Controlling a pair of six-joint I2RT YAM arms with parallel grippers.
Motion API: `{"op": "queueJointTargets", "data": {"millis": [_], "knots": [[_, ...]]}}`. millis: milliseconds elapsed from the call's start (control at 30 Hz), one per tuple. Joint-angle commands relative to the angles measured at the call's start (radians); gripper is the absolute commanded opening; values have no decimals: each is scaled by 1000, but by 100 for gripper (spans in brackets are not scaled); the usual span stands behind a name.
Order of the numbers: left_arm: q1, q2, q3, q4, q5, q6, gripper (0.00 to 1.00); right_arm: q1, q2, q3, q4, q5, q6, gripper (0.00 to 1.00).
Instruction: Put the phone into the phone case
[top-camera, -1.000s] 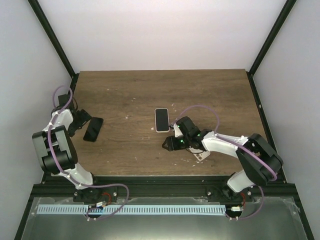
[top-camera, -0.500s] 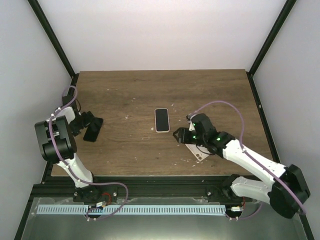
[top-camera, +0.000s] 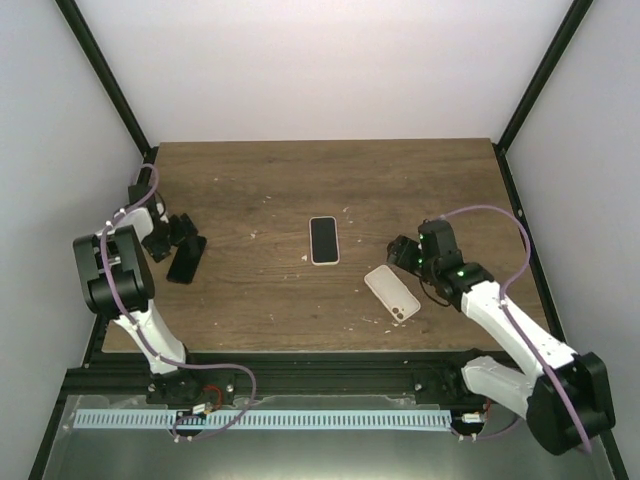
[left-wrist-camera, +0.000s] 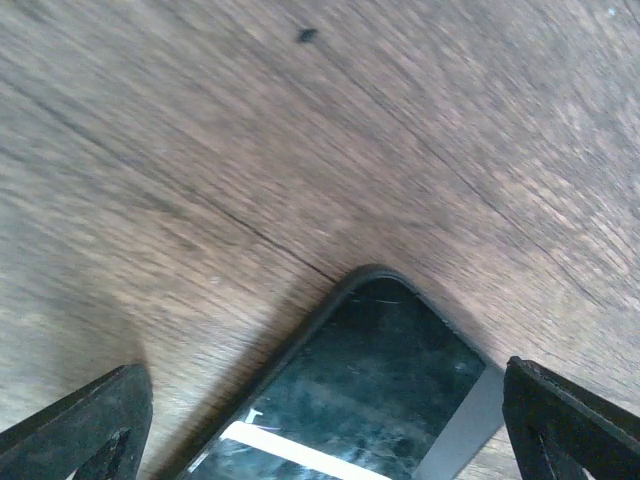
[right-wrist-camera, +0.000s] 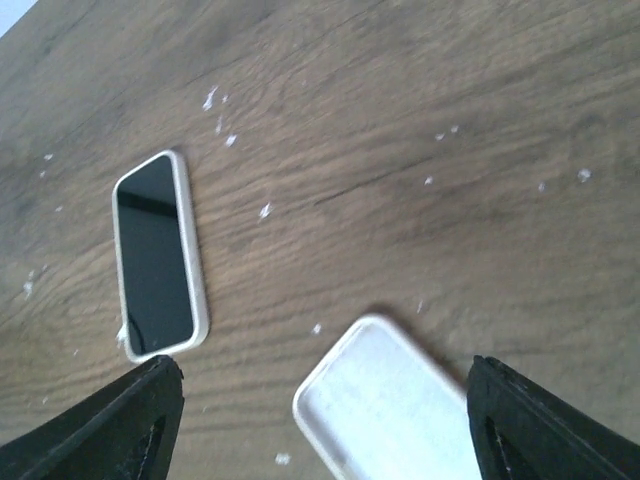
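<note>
Well, the phone (top-camera: 186, 258) lies on the desk (top-camera: 260, 180) far left of the empty cream phone case (top-camera: 392, 294), beneath the left gripper's (top-camera: 172, 237) spread jaws. The right gripper (top-camera: 403, 256), likewise spread, hovers just right of it.

Black phone (top-camera: 186, 259) flat at left, cream case (top-camera: 392, 294) right

Wooden table (top-camera: 250, 180): dark brown. Cream-rimmed slab (top-camera: 323, 240), black face: flat, midway between left and right edges (short end toward the far edge). White flecks (right-wrist-camera: 211, 98): scattered around it.
</note>
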Motion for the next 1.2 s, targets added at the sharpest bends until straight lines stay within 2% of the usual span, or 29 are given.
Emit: {"op": "queueJointTargets", "data": {"millis": [0, 167, 267, 367, 567, 933, 1067, 1167], "knots": [[-52, 66, -15, -43, 59, 2, 96, -96, 123, 2, 139, -94, -125, 80], [-70, 46, -68, -40, 52, -1, 96, -142, 303, 20, 211, -195, -200, 81], [-73, 20, -91, -40, 42, 10, 95, -142, 399, 31, 247, -274, -250, 78], [-73, 28, -92, -57, 29, 19, 95, -137, 464, 26, 297, -366, -287, 75], [-74, 9, -107, -63, 53, 16, 94, -81, 549, 46, 315, -445, -329, 74], [-125, -68, -204, -51, 94, 17, 90, 185, 531, 28, 339, -514, -307, 72], [-127, -129, -216, -56, 129, 29, 89, 255, 476, 54, 266, -471, -310, 71], [-134, -164, -189, -88, 39, 77, 84, 260, 390, 54, 210, -417, -276, 70]]}}
